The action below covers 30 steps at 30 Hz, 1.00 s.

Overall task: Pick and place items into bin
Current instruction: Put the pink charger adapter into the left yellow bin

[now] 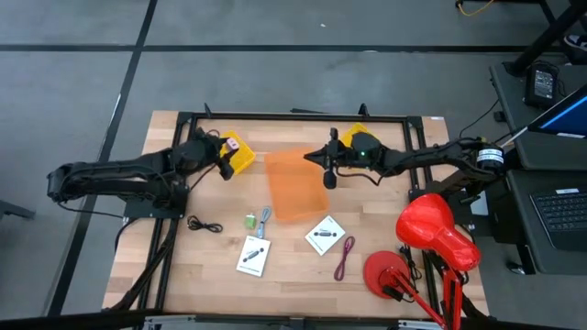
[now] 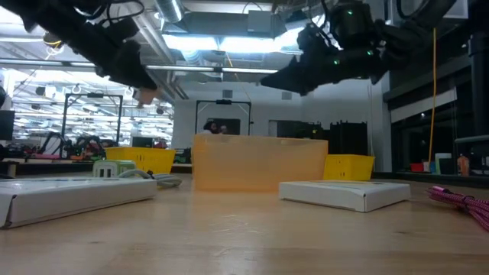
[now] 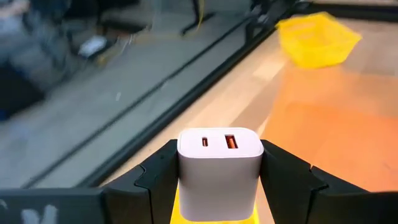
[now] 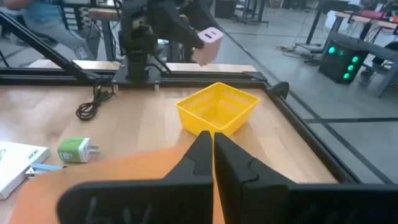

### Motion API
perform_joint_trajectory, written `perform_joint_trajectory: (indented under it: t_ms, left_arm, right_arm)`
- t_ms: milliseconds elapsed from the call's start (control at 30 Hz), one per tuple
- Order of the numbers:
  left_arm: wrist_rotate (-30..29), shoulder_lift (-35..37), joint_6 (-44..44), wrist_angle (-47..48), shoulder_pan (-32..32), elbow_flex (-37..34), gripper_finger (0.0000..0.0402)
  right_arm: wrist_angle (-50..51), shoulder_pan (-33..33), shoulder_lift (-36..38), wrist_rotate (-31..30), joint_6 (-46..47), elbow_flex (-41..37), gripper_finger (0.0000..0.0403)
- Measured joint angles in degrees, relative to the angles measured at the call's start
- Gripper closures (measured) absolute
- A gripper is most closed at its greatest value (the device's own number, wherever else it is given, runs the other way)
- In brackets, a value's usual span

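My left gripper (image 1: pixel 227 152) is shut on a pale pink block (image 3: pixel 219 168), a wall charger with two ports, held above a yellow basket (image 1: pixel 244 164) at the table's far left. My right gripper (image 4: pixel 212 148) is shut and empty, hovering over the right rim of the orange bin (image 1: pixel 293 188). On the table near the front lie a green cube (image 1: pixel 249 221), a blue-grey tool (image 1: pixel 265 220), two white cards (image 1: pixel 254 256) (image 1: pixel 325 235), a black cord (image 1: pixel 204 225) and a dark-red cord (image 1: pixel 344 258). My left gripper pinches the block's two opposite side faces (image 3: pixel 185 180) between its two fingers (image 3: pixel 152 183). The fingers come nearly level from the table's left. The ported face (image 3: pixel 217 142) points up. The block is lifted clear, above the yellow basket.
A second yellow basket (image 1: pixel 365 137) sits under my right arm at the far right. A red object (image 1: pixel 436 229) on a round red base (image 1: pixel 383 273) stands at the table's right front corner. A black frame (image 1: pixel 293 116) runs along the table's far edge.
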<state>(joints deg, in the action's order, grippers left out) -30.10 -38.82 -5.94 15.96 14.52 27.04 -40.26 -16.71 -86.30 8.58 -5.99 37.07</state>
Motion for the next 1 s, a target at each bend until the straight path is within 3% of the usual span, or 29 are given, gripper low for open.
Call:
perform_joint_trajectory:
  t_ms: [100, 567, 1000]
  left_arm:
    - [-0.6, -0.9, -4.2, 5.0, 0.0, 3.1, 0.0215]
    - [-3.2, -14.0, -10.8, 8.1, 4.0, 5.8, 0.0215]
    - [-2.4, -22.6, -10.4, 7.8, 8.0, 5.8, 0.0215]
  right_arm:
    - [-2.8, 0.0, 0.0, 0.0, 0.0, -2.2, 0.0403]
    - [-3.3, 0.0, 0.0, -0.1, -0.3, -2.8, 0.0403]
    - [-3.2, 0.0, 0.0, 0.0, 1.4, -2.8, 0.0403]
